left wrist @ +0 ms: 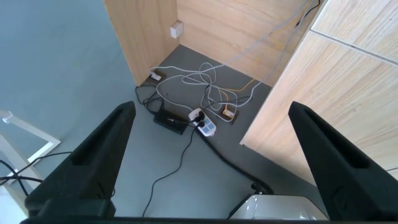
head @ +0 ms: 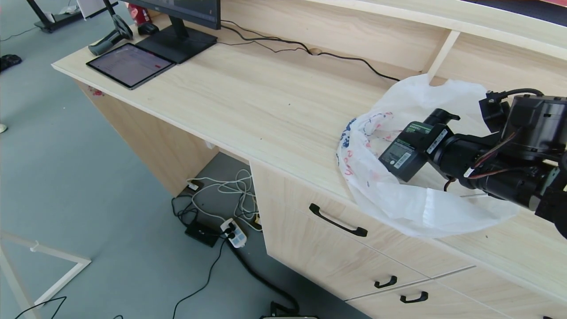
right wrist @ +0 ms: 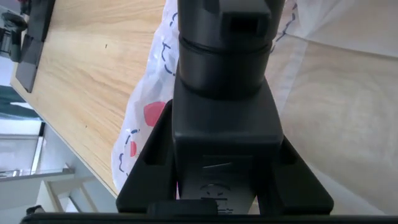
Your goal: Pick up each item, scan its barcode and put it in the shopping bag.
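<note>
- The item, a black boxy bottle with a dark cap and a barcode label, is held at the mouth of the bag, with its labelled end towards the bag's printed side. Whether it touches the plastic cannot be told.
- The right gripper comes in from the side of the bag away from the monitor. Its jaws are clamped on the item, one finger against each flank of the black body.
- The bag is white thin plastic with red and blue print. It lies slumped and open on the desk, and its lower fold hangs just over the desk's front edge.
- A black cable runs along the desk top behind the bag and ends near the bag's back rim.
- Well apart from the bag, at the far end of the desk, are a tablet, a monitor, a mouse and the scanner.
- Drawers with black handles sit just below the bag.
- About level with the bag, the left gripper hangs over the floor by the desk front. Its jaws are spread wide with nothing between them.
- On the floor beneath it lie a power strip and tangled cables.
</note>
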Controlling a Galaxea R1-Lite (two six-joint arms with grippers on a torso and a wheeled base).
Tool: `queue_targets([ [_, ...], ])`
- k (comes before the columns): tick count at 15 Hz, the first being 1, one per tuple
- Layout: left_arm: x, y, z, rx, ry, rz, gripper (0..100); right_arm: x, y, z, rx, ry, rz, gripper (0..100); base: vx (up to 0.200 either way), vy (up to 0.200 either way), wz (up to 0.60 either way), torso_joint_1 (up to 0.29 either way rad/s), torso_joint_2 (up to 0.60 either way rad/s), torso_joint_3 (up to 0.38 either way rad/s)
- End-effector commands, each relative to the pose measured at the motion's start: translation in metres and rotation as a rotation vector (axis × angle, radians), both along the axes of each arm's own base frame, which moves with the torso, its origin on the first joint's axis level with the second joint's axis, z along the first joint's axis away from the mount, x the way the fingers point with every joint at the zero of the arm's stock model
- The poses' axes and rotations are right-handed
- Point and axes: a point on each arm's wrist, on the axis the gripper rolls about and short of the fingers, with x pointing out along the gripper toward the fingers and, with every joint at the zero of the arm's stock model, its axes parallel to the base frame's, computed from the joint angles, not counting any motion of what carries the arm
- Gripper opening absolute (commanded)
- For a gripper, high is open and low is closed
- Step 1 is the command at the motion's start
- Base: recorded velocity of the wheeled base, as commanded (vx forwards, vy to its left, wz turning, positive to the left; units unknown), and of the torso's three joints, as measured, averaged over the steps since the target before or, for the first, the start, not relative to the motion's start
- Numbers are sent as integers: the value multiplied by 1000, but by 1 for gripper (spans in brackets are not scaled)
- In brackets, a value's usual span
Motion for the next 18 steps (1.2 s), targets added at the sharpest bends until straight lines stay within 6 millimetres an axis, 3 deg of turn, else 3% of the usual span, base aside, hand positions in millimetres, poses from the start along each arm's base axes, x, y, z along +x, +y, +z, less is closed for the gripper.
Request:
queue_targets([
  [1,0,0,0,6,-1,1,100,5,-2,-8,-8,26,-10,0,0,0,0,0,0,0],
  [18,0,0,0,14,1,1,100,5,-9,-21,-45,61,-30,0,0,0,0,0,0,0],
])
